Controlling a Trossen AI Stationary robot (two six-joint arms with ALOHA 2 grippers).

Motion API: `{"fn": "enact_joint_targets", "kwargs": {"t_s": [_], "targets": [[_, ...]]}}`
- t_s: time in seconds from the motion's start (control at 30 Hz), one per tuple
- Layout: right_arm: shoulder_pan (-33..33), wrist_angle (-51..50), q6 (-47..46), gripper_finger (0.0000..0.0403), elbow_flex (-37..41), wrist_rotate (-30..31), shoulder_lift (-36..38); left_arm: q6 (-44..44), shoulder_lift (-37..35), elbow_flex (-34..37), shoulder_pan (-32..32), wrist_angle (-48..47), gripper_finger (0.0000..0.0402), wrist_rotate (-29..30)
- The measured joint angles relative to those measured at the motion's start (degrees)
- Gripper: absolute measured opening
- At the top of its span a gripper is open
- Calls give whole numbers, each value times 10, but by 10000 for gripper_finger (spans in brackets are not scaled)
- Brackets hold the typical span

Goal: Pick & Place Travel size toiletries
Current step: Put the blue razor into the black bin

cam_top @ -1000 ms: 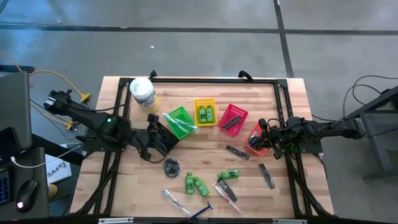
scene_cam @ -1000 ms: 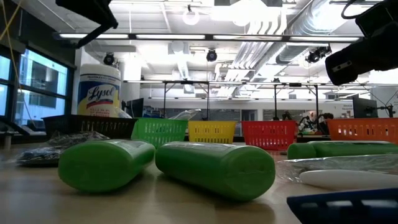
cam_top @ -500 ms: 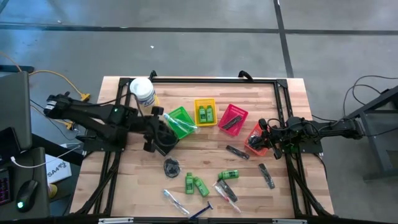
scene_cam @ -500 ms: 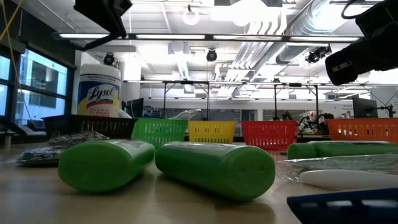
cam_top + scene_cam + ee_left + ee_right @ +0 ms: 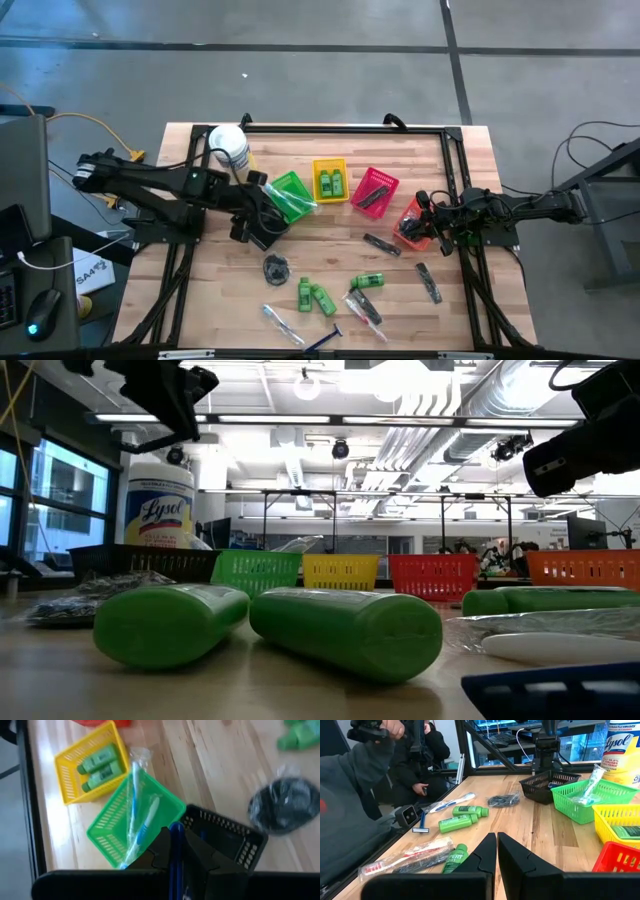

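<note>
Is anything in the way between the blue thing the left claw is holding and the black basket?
Nothing visible is in the way. The left gripper holds the blue-handled item just over the open-topped black basket. The green basket sits beside it, not in between.

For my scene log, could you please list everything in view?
baskets: five; black, green, yellow, pink, red; in a row
green bottles: five; two in yellow basket, three loose
black combs: four; one in pink basket, three loose
wrapped toothbrushes: at least four; clear; two in green basket, two loose
dark bundle: one; black; loose
razor: one; blue; front edge
tub: one; white; left corner
people: two; dark clothes; beyond table
left gripper: shut on blue item; over black basket
right gripper: shut, empty; over red basket
</note>
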State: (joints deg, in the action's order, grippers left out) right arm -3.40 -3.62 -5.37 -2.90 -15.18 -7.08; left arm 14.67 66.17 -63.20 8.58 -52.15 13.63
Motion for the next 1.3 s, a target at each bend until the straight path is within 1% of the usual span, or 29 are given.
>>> {"fn": "enact_joint_targets", "kwargs": {"t_s": [0.1,0.33,0.57,0.73,0.9,1.03,1.17,1.3], "targets": [[0,1,-2,9,0,0,0,14,18,-1,0,0,21,-1],[0,3,-8,9,1,0,0,19,50,2,0,-10,22,-28],[0,3,-8,9,1,0,0,21,52,4,0,-16,22,-29],[0,3,-7,9,1,0,0,17,52,35,0,-12,22,-29],[0,3,-7,9,1,0,0,14,56,75,0,14,22,-29],[0,4,-7,9,1,0,0,15,60,85,0,26,22,-28],[0,5,-5,9,1,1,0,13,65,86,-21,30,22,-29],[0,7,-4,9,1,2,0,12,82,87,-43,49,22,-49]]}}
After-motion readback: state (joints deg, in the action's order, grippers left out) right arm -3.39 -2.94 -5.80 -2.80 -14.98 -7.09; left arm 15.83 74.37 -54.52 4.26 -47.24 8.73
